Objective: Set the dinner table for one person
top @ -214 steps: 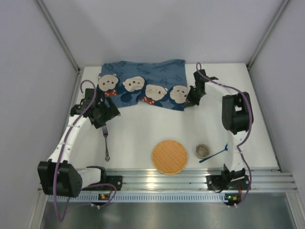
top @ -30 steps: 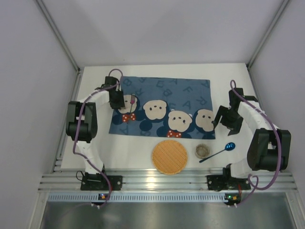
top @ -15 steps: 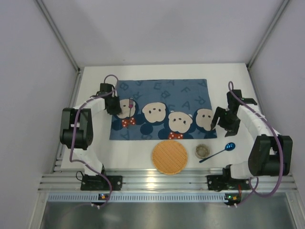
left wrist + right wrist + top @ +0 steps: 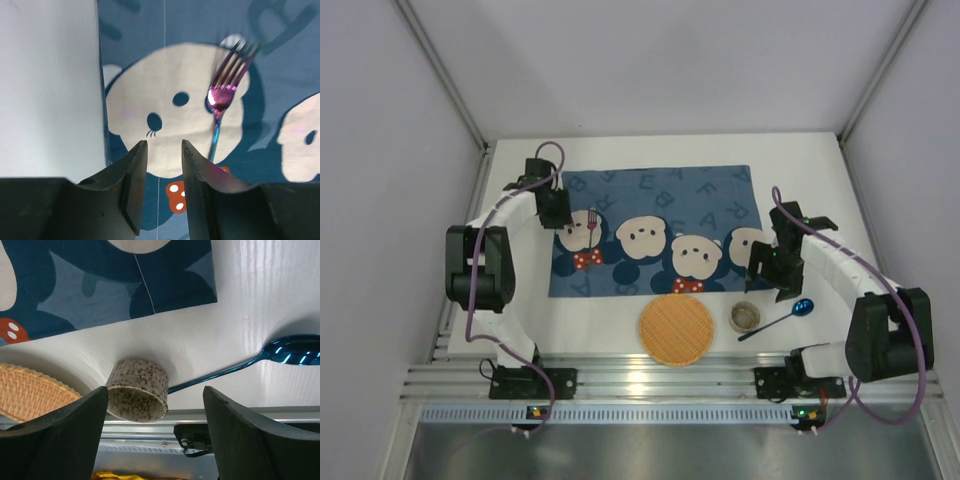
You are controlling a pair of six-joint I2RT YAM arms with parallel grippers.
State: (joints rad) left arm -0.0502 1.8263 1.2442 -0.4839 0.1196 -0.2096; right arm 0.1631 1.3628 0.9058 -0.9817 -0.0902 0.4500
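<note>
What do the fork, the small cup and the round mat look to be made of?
The fork: metal, likely steel, with a glossy pink-purple iridescent finish; it throws sharp highlights.
The cup: probably glazed ceramic, cream with brown speckles.
The round mat: woven straw or rattan, matte tan, with visible weave ridges.

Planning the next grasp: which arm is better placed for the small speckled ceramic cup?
Right. The right gripper hangs open beside the small speckled ceramic cup; the left gripper is far off, by the purple metal fork.
</note>
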